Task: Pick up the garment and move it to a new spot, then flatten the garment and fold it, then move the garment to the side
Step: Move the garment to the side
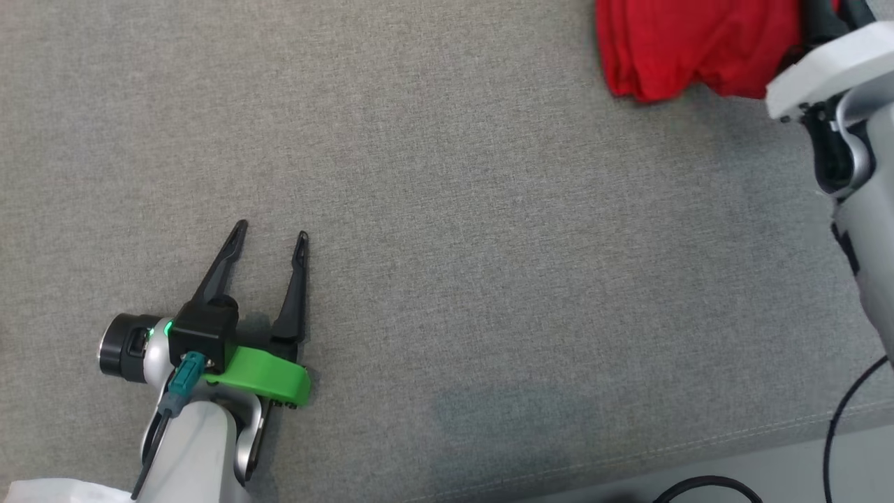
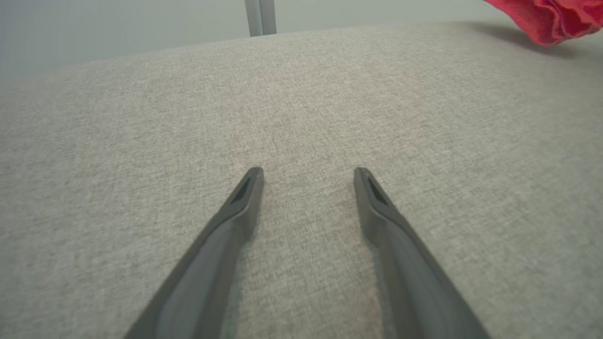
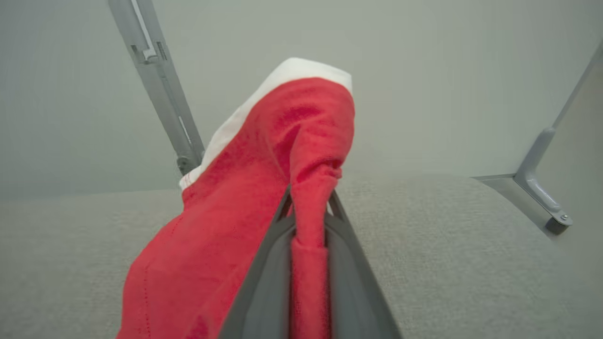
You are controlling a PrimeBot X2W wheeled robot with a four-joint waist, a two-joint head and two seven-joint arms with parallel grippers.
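One white-edged red cloth garment (image 3: 245,226), clamped in right pincer (image 3: 308,197) for relocation; left pincer (image 1: 271,230) spread open, unladen, over grey fabric worktop (image 1: 489,244).

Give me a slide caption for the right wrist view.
Right gripper, jaws shut on a bunched fold of the red garment with white trim, above the grey fabric surface.

The garment (image 1: 688,49) is at the far right of the padded surface (image 1: 489,279), a fold of it between the fingers of the right gripper (image 3: 309,194). The left gripper (image 1: 271,234) is at the near left, well apart from it.
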